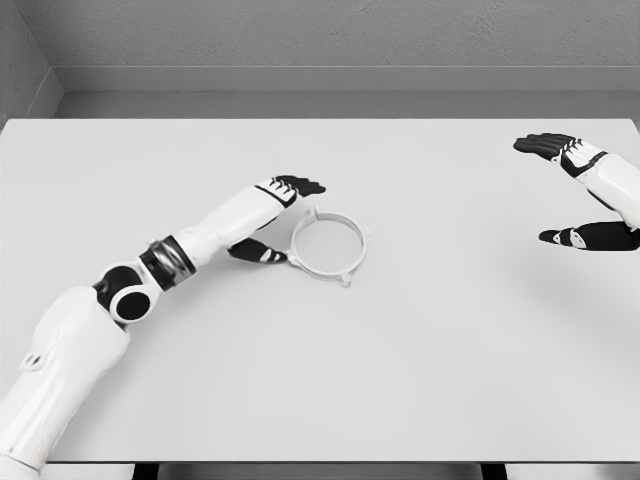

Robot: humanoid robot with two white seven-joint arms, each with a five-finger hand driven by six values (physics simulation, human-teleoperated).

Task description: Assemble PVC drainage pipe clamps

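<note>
A wide, plain white tabletop (420, 380) fills most of the head view, with a grey wall and floor strip beyond its far edge. It carries a single loose thing.

The left arm, white with a black elbow joint, comes in from the near left corner and reaches toward the middle of the tabletop. The left hand (272, 222) is spread, with the black fingertips (303, 185) stretched out on the far side and the thumb (256, 252) lower on the near side. The thumb tip lies just beside, perhaps touching, the ring's left rim; whether there is real contact cannot be told. The hand holds nothing.

The right arm enters from the right edge, well apart from the ring. The right hand (585, 195) hangs open near the far right corner, fingers (545, 145) extended toward the left and the thumb (575, 237) held apart below them, empty.

The white round plastic pipe clamp ring (329, 243) lies flat near the tabletop's centre, its opening facing straight up. Being round, it has no clear long axis; small tabs jut from its rim, one toward the near edge, one toward the right edge and one at the far left. Nothing sits inside the ring, where bare tabletop shows, and nothing lies between it and either hand.
</note>
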